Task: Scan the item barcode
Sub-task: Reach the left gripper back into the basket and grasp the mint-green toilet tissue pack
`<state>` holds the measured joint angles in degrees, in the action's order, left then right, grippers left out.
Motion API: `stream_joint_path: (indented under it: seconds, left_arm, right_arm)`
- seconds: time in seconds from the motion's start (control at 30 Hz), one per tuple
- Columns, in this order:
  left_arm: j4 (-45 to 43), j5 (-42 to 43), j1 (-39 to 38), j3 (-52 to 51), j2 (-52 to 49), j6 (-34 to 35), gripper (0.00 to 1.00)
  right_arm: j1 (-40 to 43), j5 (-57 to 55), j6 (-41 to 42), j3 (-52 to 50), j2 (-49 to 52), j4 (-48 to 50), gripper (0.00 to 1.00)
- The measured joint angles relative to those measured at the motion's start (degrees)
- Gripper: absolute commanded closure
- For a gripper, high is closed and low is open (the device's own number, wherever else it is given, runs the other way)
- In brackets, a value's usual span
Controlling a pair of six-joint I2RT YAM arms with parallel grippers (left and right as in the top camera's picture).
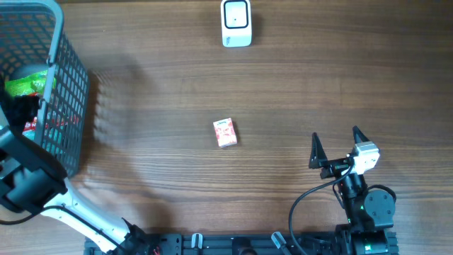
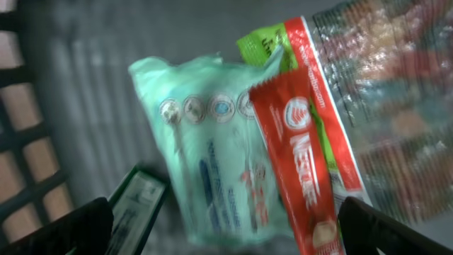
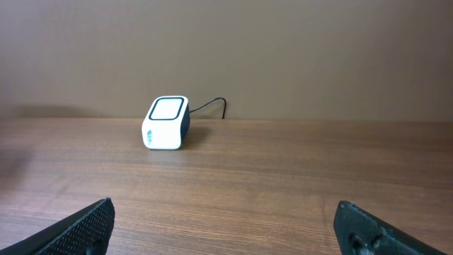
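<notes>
Overhead: left arm (image 1: 25, 177) down inside basket (image 1: 67, 92).

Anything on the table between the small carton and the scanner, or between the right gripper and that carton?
Nothing visible. Bare table runs from the carton to the scanner, and from the open right gripper to the carton.

Wooden table (image 1: 163, 85), grey mesh basket (image 1: 67, 99)
</notes>
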<state>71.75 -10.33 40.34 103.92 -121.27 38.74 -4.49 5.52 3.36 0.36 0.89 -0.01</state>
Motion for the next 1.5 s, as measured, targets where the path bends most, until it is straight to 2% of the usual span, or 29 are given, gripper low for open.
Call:
stream_joint_path:
  seconds: [0.27,0.67,0.83,0.97,1.1,1.3,1.4,1.5]
  left_arm:
    - [-3.89,6.21,1.62,-2.97,-0.02,-4.44,0.00]
    - [-6.47,7.06,1.62,-3.13,0.20,-5.38,0.00]
    - [-7.45,5.86,1.62,-3.76,4.28,-5.75,0.00]
    - [-13.20,5.11,1.62,-8.90,11.91,-5.75,0.00]
    - [-22.47,4.98,1.62,-19.28,18.88,-5.90,0.00]
    - [-36.20,6.38,1.75,-33.24,19.89,-7.50,0.00]
    - [-42.42,9.40,2.16,-36.96,19.63,-9.81,0.00]
    - [-44.22,11.78,2.62,-37.42,19.56,-11.17,0.00]
  right_arm:
    - [0.00,0.00,0.00,-0.02,0.00,0.00,0.00]
    - [0.00,0.00,0.00,-0.02,0.00,0.00,0.00]
    - [0.00,0.00,0.00,-0.02,0.00,-0.02,0.00]
    - [0.00,0.00,0.00,0.00,0.00,-0.02,0.00]
    - [0.00,0.00,0.00,-0.02,0.00,0.00,0.00]
    - [0.00,0.00,0.00,-0.02,0.00,0.00,0.00]
    - [0.00,0.00,0.00,-0.02,0.00,-0.02,0.00]
    - [0.00,0.00,0.00,0.00,0.00,0.00,0.00]
